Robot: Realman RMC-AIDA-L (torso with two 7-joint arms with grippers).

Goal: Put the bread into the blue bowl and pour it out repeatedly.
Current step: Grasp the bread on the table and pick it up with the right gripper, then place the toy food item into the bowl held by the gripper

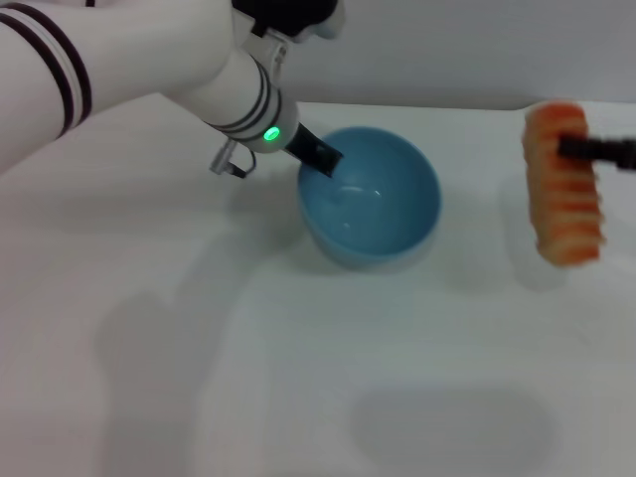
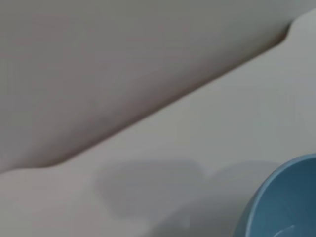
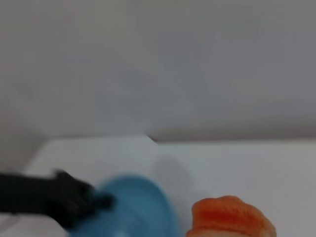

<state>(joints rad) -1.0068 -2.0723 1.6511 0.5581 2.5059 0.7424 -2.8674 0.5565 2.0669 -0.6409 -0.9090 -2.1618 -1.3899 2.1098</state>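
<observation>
bread (image 1: 564, 189) pinched by right gripper (image 1: 586, 148), held upright near table's (image 1: 199, 378) right edge | blue bowl (image 1: 370, 199) toward the centre, rim clamped by left gripper (image 1: 320, 157)

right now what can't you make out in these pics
- Right gripper: head view's right edge cuts it off past the bread.
- Bread: right wrist view's bottom edge crops it.
- Left gripper: one finger shows at the blue bowl rim; the grip is unclear.

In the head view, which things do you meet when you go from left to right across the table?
Left arm → left gripper on the bowl's rim → blue bowl → bread, held up by the right gripper.
</observation>
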